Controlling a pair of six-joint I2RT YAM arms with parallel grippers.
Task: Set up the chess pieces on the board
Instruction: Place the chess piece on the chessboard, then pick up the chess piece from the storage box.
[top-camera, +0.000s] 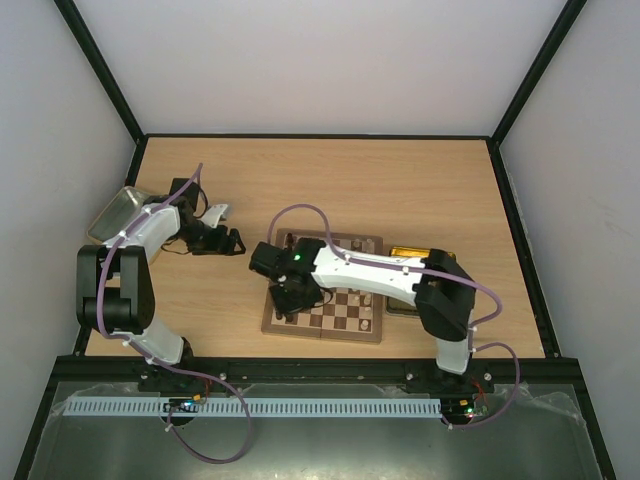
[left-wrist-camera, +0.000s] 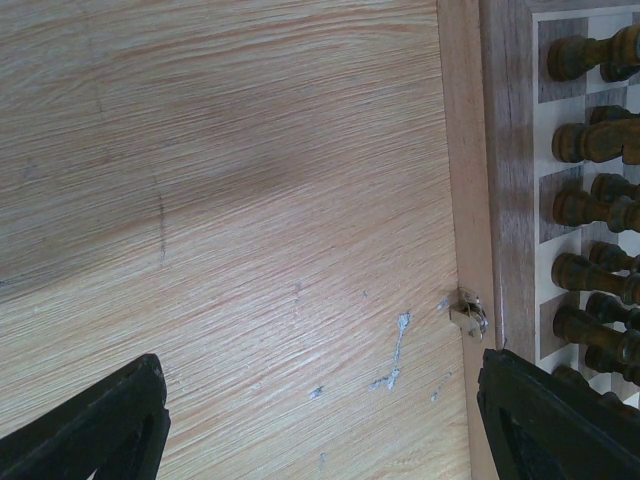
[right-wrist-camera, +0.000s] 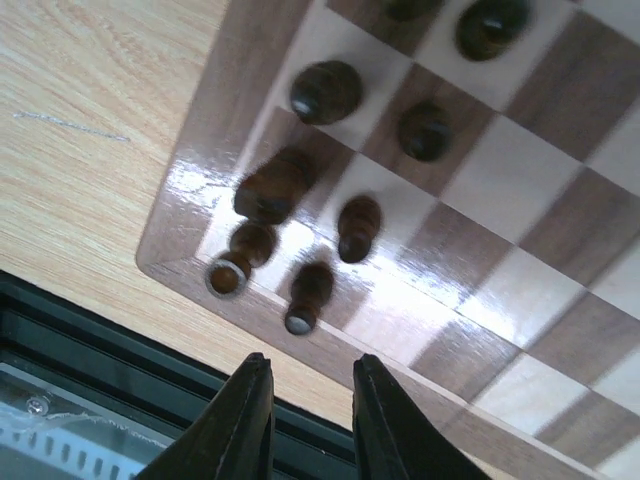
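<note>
The right end effector (right-wrist-camera: 308, 425) hangs with its jaws parted only a narrow way and nothing between them; it touches nothing that shows. Just ahead of its fingertips (right-wrist-camera: 250, 415) are two standing pieces (right-wrist-camera: 305, 295), dark and upright at the corner of the chessboard (right-wrist-camera: 520, 200), shiny tops seen from above; I judge that they are already in place and need no picking up or righting. To leave them so, the jaws should keep clear of the nearer piece's slim body, and move so that neither finger nudges the other one just beside it; farther ahead the other standing dark pieces (right-wrist-camera: 325, 90) crowd close, so the hand should go up before it goes sideways. The left end effector (left-wrist-camera: 320, 440) gapes wide and holds nothing, poised over bare surface (left-wrist-camera: 220, 200); to its right runs the chessboard's edge with a brass clasp (left-wrist-camera: 468, 315), and beyond that more dark pieces (left-wrist-camera: 585, 140) in rows.
</note>
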